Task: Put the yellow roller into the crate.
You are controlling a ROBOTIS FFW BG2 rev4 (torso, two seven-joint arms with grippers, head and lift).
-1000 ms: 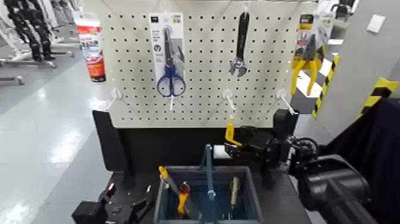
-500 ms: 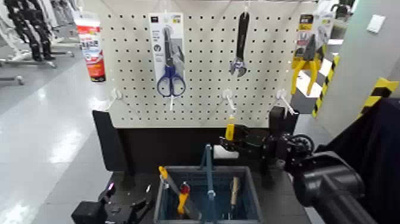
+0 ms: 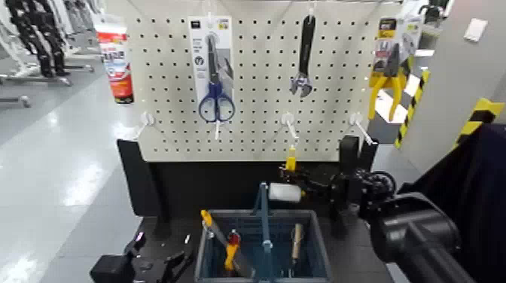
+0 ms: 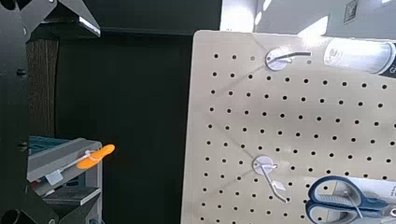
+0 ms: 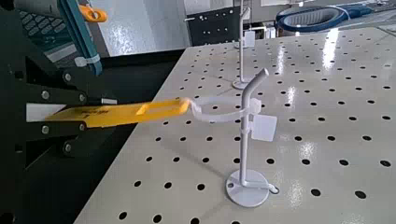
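My right gripper (image 3: 303,178) is shut on the yellow roller's short yellow handle (image 3: 291,159). It holds the roller in front of the pegboard, just below a white hook (image 3: 288,122). The white fluffy sleeve (image 3: 285,193) hangs over the back edge of the grey-blue crate (image 3: 320,248). In the right wrist view the yellow handle (image 5: 126,112) sits between my black fingers (image 5: 47,93), and a white loop joins its end to the hook. The crate's upright blue handle (image 3: 263,214) stands beside the sleeve. My left gripper (image 3: 150,263) is parked low, left of the crate.
Several tools (image 3: 230,248) lie in the crate. On the pegboard (image 3: 256,75) hang packaged scissors (image 3: 214,71), a wrench (image 3: 304,56) and yellow-handled pliers (image 3: 390,71). White hooks (image 3: 360,128) stick out of the board. The left wrist view shows the board (image 4: 280,140) and a crate corner (image 4: 56,173).
My right gripper has moved a little and closed on the roller, which still hangs from the hook. The white sleeve now shows above the crate's back edge. The left arm has not moved.
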